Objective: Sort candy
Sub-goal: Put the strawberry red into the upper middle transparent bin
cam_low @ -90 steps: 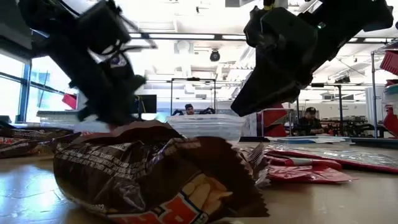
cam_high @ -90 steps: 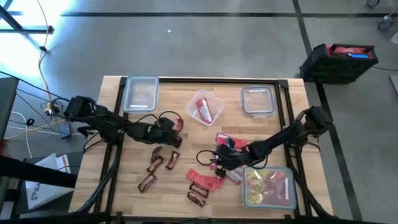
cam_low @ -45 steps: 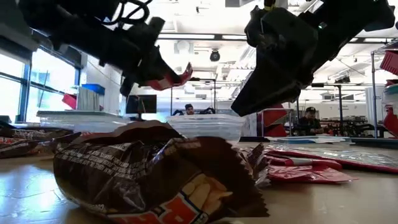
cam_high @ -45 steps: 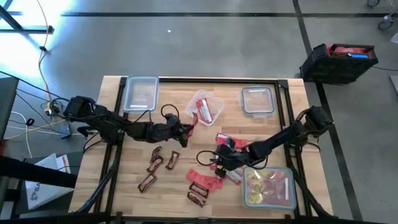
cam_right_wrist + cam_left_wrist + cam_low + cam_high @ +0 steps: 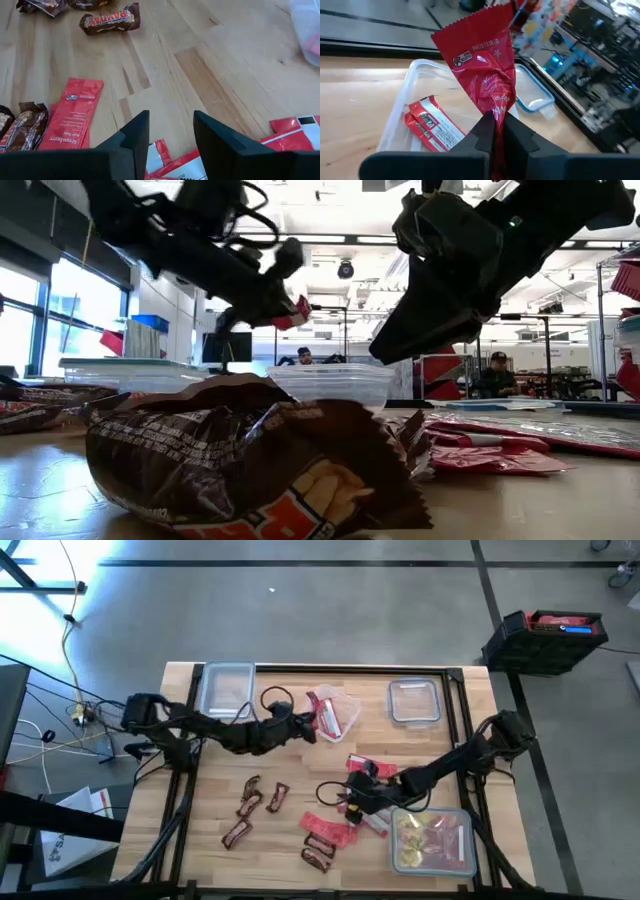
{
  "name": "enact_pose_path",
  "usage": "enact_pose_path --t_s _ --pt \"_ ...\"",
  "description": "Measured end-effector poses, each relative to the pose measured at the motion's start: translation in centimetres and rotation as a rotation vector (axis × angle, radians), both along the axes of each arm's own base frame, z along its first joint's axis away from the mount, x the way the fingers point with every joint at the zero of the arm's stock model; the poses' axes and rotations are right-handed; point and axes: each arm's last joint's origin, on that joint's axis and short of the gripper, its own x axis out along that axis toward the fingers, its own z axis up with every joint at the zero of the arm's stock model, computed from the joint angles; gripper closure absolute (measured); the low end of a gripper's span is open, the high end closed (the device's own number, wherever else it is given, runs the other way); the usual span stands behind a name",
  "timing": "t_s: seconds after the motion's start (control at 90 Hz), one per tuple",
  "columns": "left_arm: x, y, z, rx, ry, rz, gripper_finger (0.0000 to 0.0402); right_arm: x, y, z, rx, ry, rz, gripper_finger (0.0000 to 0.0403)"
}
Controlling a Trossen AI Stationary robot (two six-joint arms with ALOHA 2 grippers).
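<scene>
While clamped on a red packet (image 5: 487, 70) held up over the middle clear container (image 5: 335, 712) at top centre of the high view, left pincer (image 5: 305, 727) pinching the wrapper's lower end between shut fingers (image 5: 485, 135). Inside that container, another red packet (image 5: 432, 127) lying flat. Toward upper left, an empty lidded container (image 5: 226, 690); toward upper right, a second lidded container (image 5: 414, 701). At lower right, a fourth container (image 5: 433, 840) holding yellow packets (image 5: 415, 833) and something red. Right pincer (image 5: 352, 798) low over a cluster of loose red packets (image 5: 328, 830) near bottom centre, fingers (image 5: 137, 132) parted with nothing between them. Dark brown mini bars (image 5: 252, 806) scattered on the wooden tabletop (image 5: 200, 830) at lower left, well apart from either pincer. Filling the foreground of the low view, one brown bar (image 5: 250, 470), blocking most of the tabletop behind. Beyond the tabletop, on the floor at upper right, a dark crate (image 5: 545, 640) with red contents.
</scene>
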Motion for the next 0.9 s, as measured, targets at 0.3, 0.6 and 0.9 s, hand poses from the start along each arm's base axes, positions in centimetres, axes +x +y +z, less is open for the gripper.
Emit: enact_pose_path --t_s 0.3,0.6,0.9 --pt "3.9 1.2 -2.1 0.039 0.07 0.054 0.0367 0.0 0.2 0.1 0.005 -0.016 0.005 0.0279" --pt "4.0 2.4 -2.8 -0.008 0.06 0.064 0.03 0.1 0.2 0.2 0.004 -0.028 -0.001 0.0279" --pt "4.0 2.3 -2.5 -0.014 0.054 0.039 0.0275 0.2 0.2 0.2 0.009 -0.036 -0.001 0.0279"
